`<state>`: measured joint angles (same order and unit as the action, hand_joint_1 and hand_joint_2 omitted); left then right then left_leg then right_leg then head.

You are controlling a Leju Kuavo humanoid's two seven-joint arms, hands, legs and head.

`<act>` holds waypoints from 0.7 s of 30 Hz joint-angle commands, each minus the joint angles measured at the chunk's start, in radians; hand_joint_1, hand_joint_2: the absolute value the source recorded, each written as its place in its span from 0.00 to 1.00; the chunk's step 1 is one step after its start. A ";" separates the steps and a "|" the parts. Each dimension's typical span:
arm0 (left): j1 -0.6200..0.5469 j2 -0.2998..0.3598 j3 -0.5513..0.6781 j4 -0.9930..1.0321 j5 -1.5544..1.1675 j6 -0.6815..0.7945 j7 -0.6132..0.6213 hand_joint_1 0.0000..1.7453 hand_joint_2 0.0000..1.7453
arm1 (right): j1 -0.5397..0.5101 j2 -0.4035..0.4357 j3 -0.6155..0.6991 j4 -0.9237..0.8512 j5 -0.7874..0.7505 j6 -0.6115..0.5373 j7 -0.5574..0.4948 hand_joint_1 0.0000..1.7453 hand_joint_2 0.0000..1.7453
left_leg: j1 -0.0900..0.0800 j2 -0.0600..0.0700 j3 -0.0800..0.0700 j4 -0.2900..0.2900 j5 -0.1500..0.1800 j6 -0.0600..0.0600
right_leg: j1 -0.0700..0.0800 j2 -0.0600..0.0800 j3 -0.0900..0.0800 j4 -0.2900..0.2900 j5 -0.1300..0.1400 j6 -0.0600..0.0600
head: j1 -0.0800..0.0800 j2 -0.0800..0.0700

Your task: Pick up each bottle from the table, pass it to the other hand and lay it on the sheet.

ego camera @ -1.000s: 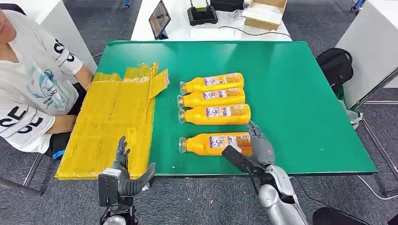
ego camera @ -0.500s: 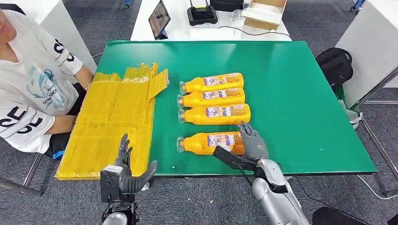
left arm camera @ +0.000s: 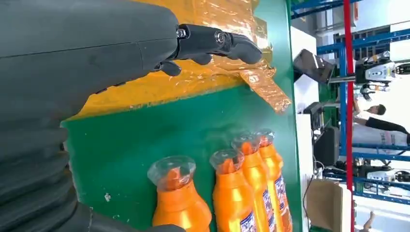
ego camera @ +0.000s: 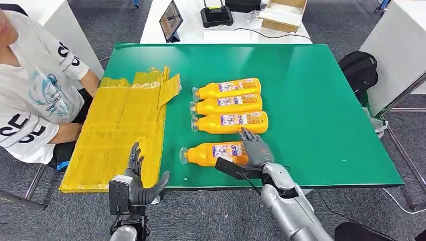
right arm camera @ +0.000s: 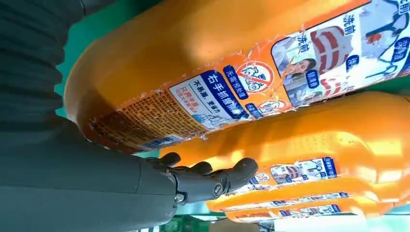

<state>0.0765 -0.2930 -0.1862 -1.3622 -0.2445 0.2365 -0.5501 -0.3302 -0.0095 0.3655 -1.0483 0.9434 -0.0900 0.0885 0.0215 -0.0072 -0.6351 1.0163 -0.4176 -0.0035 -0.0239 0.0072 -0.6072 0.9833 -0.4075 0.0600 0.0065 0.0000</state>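
Head view: four orange bottles are seen lying on the green bench (ego camera: 311, 100). Three bottles (ego camera: 228, 106) lie side by side, touching, with caps toward the yellow sheet (ego camera: 120, 130). The fourth bottle (ego camera: 211, 153) lies nearer the front edge, apart from them. The right robot hand (ego camera: 249, 153) is open against its base end, pushing it toward the yellow sheet. The left robot hand (ego camera: 134, 182) is held at the front edge over the sheet's corner, fingers spread, nothing in it. A person (ego camera: 30, 95) is seated beside the sheet.

Left wrist view: dark fingers (left arm camera: 217, 42) are stretched out above the sheet (left arm camera: 203, 72); four capped bottle necks are lined up on the bench (left arm camera: 159, 125).

Right wrist view: the pushed bottle (right arm camera: 232, 63) is against the open hand, fingers (right arm camera: 212, 179) stretched out beside it, the other bottles (right arm camera: 314, 164) lying beyond.
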 commanded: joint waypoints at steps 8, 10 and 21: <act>-0.054 0.028 0.017 0.117 0.040 -0.036 0.038 0.00 1.00 | -0.079 -0.044 0.081 0.163 -0.073 0.091 0.006 0.00 1.00 | 0.000 0.001 0.007 -0.002 -0.001 0.001 | 0.001 0.000 0.007 -0.002 -0.001 -0.003 | 0.000 0.000; -0.060 0.030 0.017 0.126 0.042 -0.037 0.038 0.00 1.00 | -0.096 -0.063 0.103 0.205 -0.103 0.129 0.007 0.01 1.00 | 0.000 0.001 0.008 -0.002 -0.001 0.001 | 0.001 0.000 0.007 -0.003 -0.001 -0.003 | 0.000 0.000; -0.085 0.033 0.002 0.175 0.050 -0.031 0.021 0.00 1.00 | -0.098 -0.107 0.173 0.236 -0.256 0.199 -0.038 0.86 1.00 | 0.000 -0.001 0.014 -0.002 -0.001 0.001 | 0.001 -0.003 0.014 -0.003 0.000 -0.003 | 0.000 0.000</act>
<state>0.0378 -0.2926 -0.1732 -1.2814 -0.2007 0.2056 -0.5245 -0.4283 -0.0720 0.4367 -0.9369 0.7222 0.0778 0.0507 0.0216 -0.0052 -0.6235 1.0163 -0.4184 -0.0035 -0.0238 0.0076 -0.5975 0.9825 -0.4074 0.0596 0.0068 0.0000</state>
